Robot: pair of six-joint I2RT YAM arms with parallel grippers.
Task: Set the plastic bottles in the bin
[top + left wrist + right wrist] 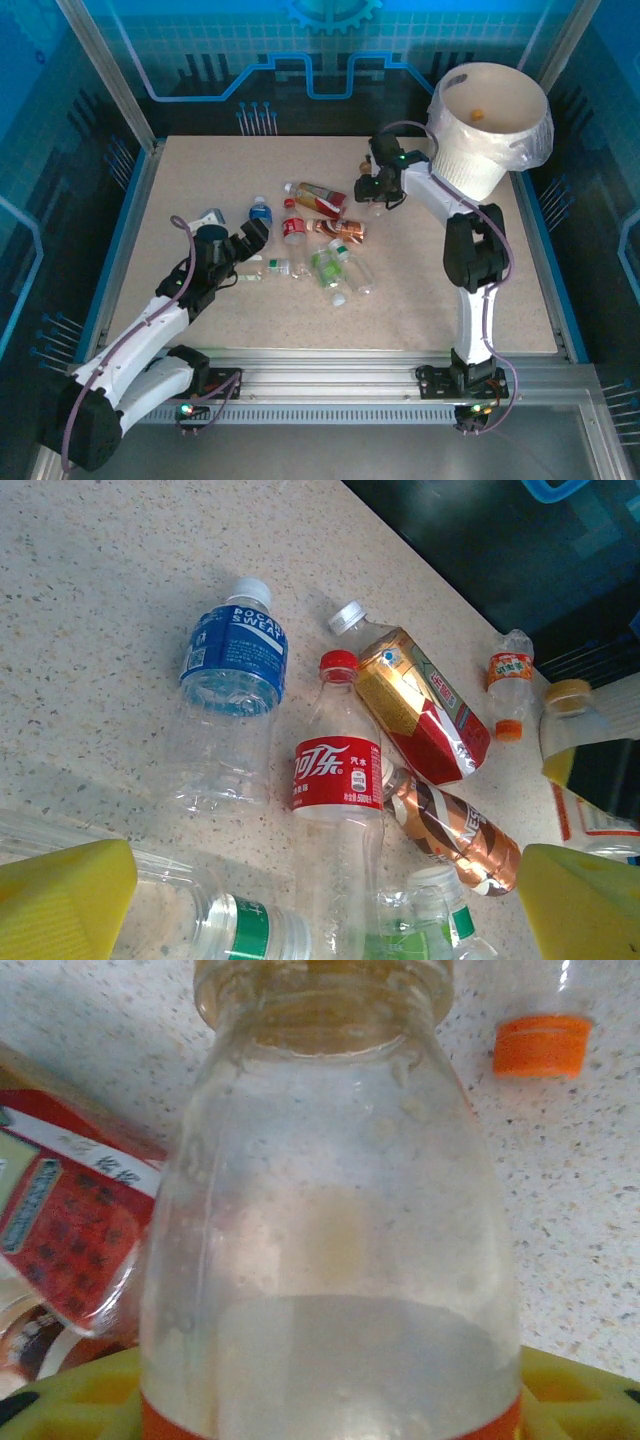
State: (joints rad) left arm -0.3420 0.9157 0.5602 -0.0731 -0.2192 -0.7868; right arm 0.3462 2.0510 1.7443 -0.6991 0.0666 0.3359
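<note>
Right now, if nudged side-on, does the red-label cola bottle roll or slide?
Probably rolls: the red-label cola bottle is round and lies on its side. Looks empty, so likely light. Thin clear walls may dent when squeezed.

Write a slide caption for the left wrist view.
Blue-label bottle and red-label bottle lie side by side on the speckled table.

On my left wrist feed the bench point(100, 580) is beige with dark speckles. I see a blue-labelled bottle point(232, 670) with white lettering and a white cap, a red-labelled bottle point(337, 775) with a red cap, a gold-and-red bottle point(420, 715) and a striped copper bottle point(450, 825). The left fingers point(60, 900) are yellow. At upper right of the top feed, the bin point(480, 160) is white. On my right wrist feed, the clear bottle point(330, 1260) carries an orange band.
</note>
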